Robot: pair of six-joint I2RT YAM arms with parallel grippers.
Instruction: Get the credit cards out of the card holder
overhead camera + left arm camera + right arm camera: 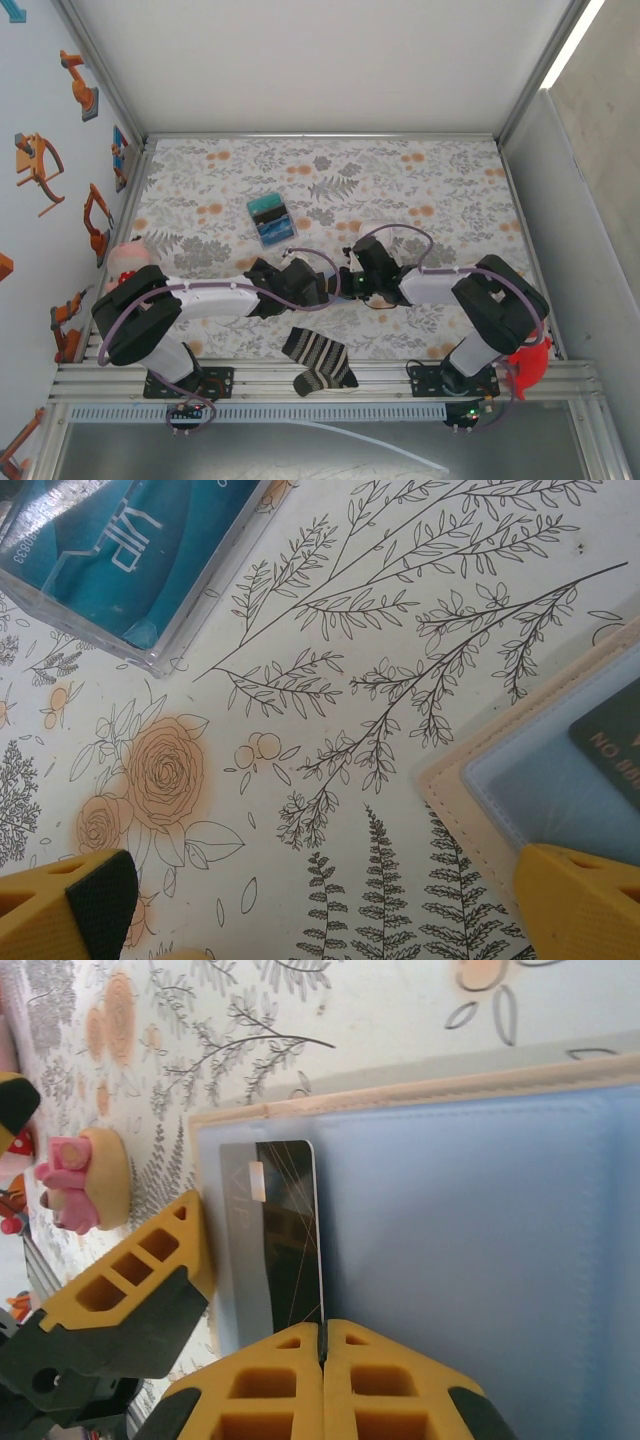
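The tan card holder (420, 1090) lies open on the floral cloth, blue-grey inner panels (470, 1250) up. A dark credit card (285, 1230) sticks out of its pocket, and my right gripper (323, 1332) is shut on that card's edge. In the left wrist view, the holder's corner (480, 800) shows at the right with a dark green card (612, 742) in it. My left gripper (325, 915) hangs open over the cloth right beside the holder. One finger (70, 905) is over the cloth and the other (580, 900) over the holder's edge. In the top view both grippers (305, 283) (350, 283) meet mid-table.
A clear box (268, 220) with teal and blue cards stands behind the grippers. Near the front edge lies a striped sock (318, 360). A pink toy (85, 1180) sits at the left and a red object (528, 362) by the right arm's base.
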